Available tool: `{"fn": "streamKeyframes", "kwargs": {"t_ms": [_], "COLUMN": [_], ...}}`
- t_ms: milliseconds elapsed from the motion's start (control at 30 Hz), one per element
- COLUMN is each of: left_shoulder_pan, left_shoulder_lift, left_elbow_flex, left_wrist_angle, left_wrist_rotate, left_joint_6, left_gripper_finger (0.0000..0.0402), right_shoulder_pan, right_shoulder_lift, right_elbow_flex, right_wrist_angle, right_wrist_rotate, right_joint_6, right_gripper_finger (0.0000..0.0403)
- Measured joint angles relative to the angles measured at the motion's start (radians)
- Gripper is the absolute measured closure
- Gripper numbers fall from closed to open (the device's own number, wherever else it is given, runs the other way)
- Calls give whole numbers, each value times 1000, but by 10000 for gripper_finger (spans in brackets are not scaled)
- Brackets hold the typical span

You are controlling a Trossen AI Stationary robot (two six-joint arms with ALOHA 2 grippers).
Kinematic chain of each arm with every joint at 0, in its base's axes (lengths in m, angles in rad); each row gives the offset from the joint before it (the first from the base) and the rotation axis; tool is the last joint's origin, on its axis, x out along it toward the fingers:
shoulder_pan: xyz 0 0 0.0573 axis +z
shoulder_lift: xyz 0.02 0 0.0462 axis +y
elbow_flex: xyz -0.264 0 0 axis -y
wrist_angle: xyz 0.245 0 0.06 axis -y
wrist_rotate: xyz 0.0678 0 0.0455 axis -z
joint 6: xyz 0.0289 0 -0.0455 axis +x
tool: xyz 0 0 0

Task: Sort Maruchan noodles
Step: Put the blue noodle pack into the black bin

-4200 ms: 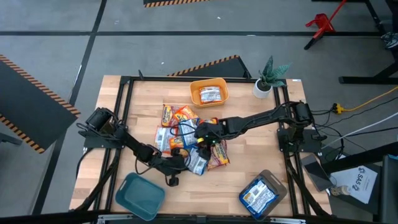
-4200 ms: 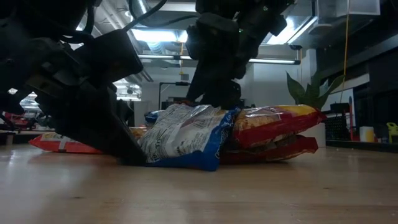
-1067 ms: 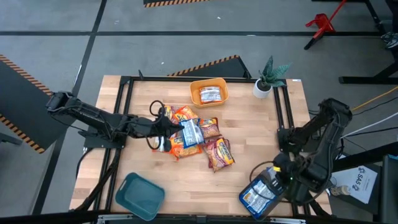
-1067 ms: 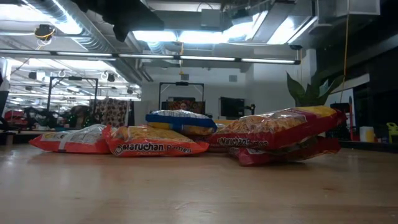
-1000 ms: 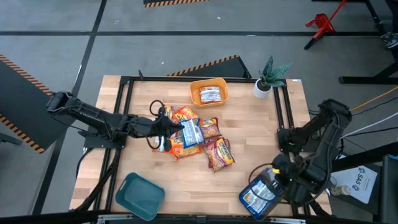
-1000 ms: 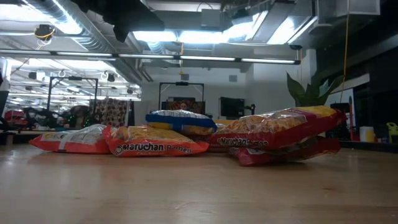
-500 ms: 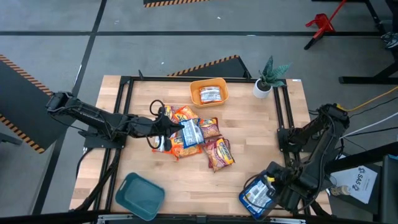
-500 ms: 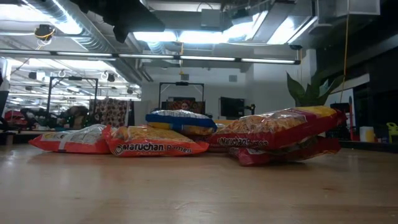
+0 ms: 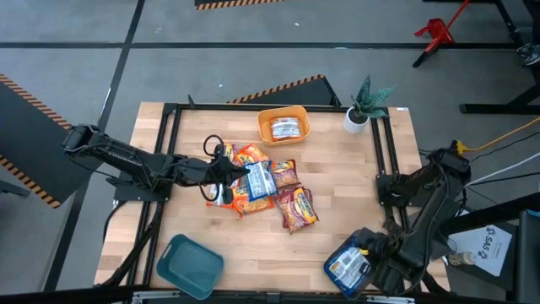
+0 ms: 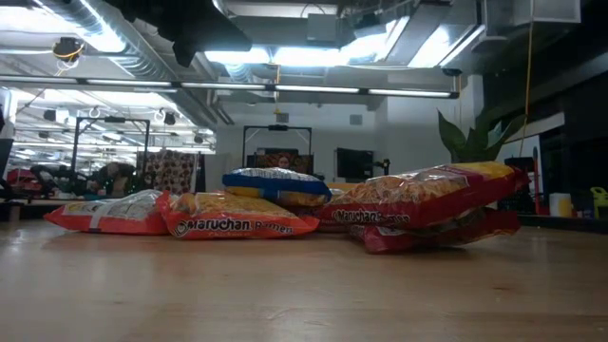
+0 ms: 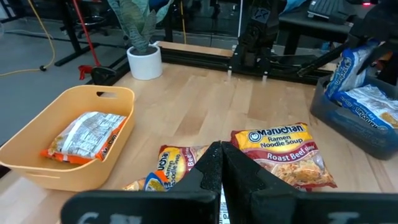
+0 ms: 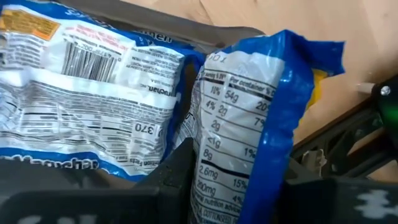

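Reaching in from the desk's [image 9: 337, 169] left edge, the left arm is raised and its left gripper [image 9: 240, 175] is over the left side of the packet pile [image 9: 266, 187] in mid-desk. In the left wrist view its jaws are pressed together with nothing between them, tips well above the pile. Ahead of them lie an orange-yellow packet [image 11: 174, 163] and a red packet reading "Roast Beef" [image 11: 287, 152].

From above, a blue-white packet [image 9: 259, 179] rests on top of the pile, with orange and red ones around and under it. The low view shows the same heap: a red-silver packet [image 10: 100, 213] at the left, an orange one reading "Maruchan" [image 10: 237, 218], the blue one [image 10: 275, 183] on top, and 2 red ones [image 10: 432, 204] stacked at the right.

Behind the pile, the orange-yellow bin [image 9: 283, 125] holds 1 red-silver packet [image 9: 286, 128]. The teal bin [image 9: 191, 265] stands at the near left. A potted plant [image 9: 364, 103] stands at the far right corner.

At the near right, the grey bin [image 9: 358, 262] holds blue-white packets [image 9: 346, 266]. The right gripper [image 9: 377, 259] is down at this bin. In the right wrist view its jaws pinch a standing blue-white packet [image 12: 249, 118] beside another lying flat [image 12: 87, 93].
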Motion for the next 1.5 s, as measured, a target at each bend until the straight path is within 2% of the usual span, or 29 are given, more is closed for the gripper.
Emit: {"fn": "streamKeyframes", "kwargs": {"t_ms": [400,600,867,1000,1300,1500], "left_shoulder_pan": [0,0,0,0,0,1], "left_shoulder_lift": [0,0,0,0,0,0], "left_elbow_flex": [0,0,0,0,0,0], "left_wrist_angle": [-6,-6,-6,-6,-6,-7], "left_wrist_rotate": [0,0,0,0,0,1], "left_joint_6": [0,0,0,0,4,6], "left_gripper_finger": [401,401,401,401,401,401], "right_shoulder_pan": [0,0,-1,-1,-1,-1], "right_shoulder_lift": [72,93,92,92,57,-26], "right_elbow_flex": [0,0,-78,-82,-82,-81], "right_wrist_angle": [14,15,152,148,144,62], "right_wrist_rotate": [-7,-7,-45,-62,-65,-60], "right_joint_6": [-14,-13,-11,-11,-9,2], "right_gripper_finger": [309,282,283,258,173,158]}}
